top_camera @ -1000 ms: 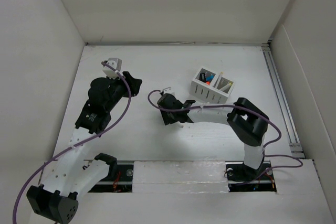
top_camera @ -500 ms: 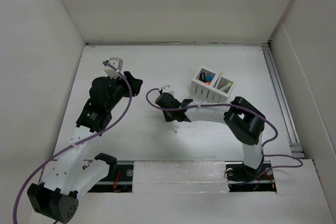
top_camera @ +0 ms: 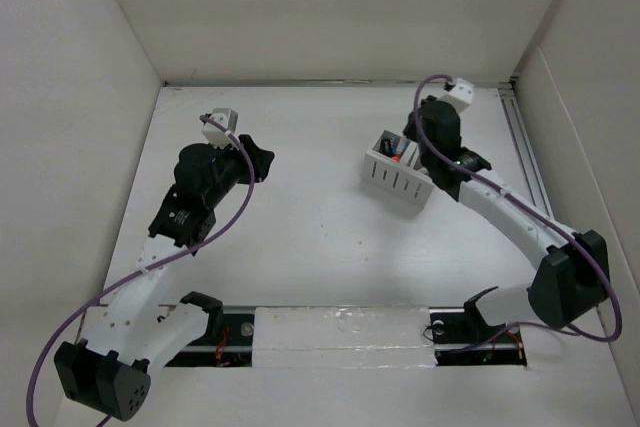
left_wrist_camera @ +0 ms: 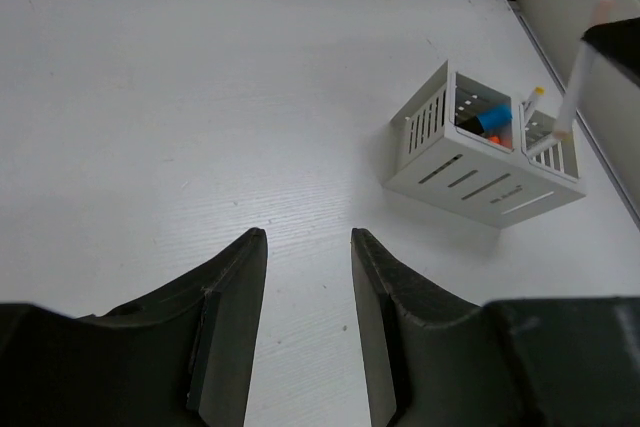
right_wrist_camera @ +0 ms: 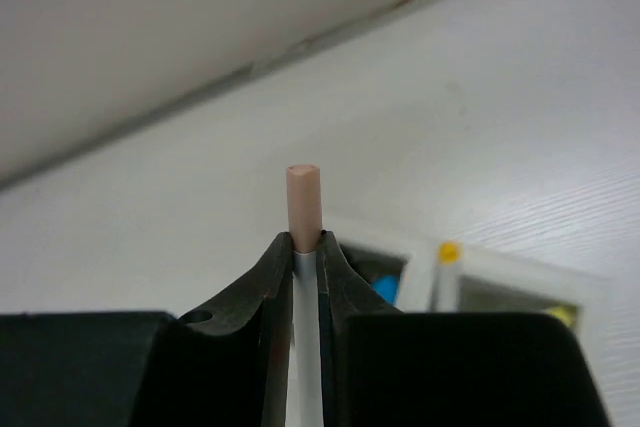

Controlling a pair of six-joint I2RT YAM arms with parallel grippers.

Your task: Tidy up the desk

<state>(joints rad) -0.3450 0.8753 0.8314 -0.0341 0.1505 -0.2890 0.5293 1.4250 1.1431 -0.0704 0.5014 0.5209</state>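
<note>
Over the organizer (top_camera: 397,176), right pincer (right_wrist_camera: 307,243) arrived holding pen (right_wrist_camera: 304,195).

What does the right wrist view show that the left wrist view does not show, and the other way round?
Only the right wrist view shows the jaws of the right gripper shut on the white pen with a pinkish cap. Only the left wrist view shows the left gripper, jaws open and empty, and the slotted side of the organizer, with an orange item inside. Both show the desk, the organizer, its yellow-capped pen and the held pen.
</note>
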